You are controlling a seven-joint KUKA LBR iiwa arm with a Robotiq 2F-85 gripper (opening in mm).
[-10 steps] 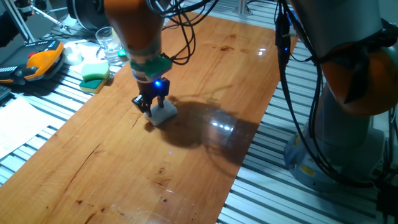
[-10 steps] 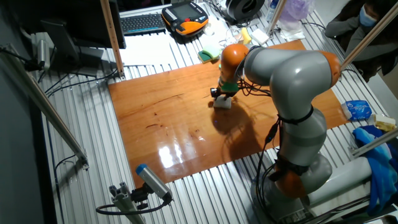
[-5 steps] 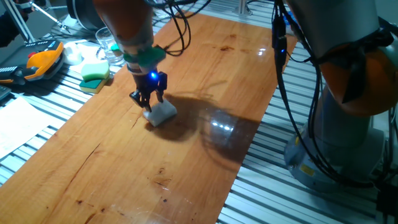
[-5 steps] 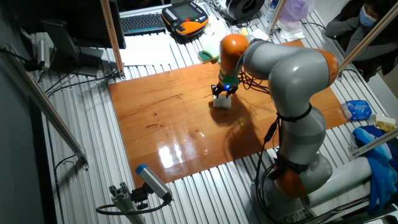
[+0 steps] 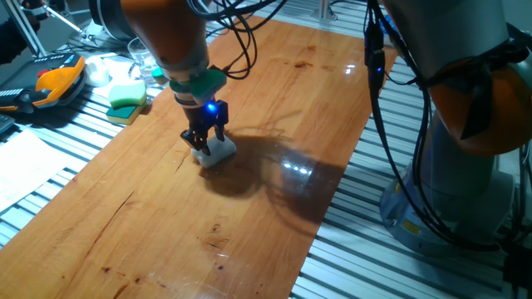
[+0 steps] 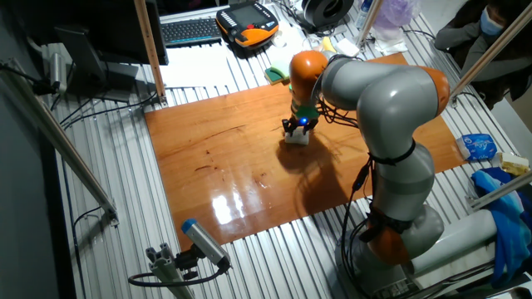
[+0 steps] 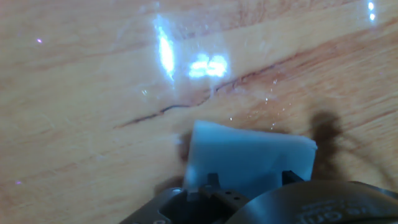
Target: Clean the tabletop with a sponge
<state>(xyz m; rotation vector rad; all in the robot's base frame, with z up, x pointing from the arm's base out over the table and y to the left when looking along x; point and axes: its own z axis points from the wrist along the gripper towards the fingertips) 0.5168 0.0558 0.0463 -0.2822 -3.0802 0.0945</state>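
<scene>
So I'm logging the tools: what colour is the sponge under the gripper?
White. The sponge under the gripper shows best in the hand view.

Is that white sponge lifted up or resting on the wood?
Resting on it: the sponge sits flat on the tabletop, with the hand part open just above it.
</scene>
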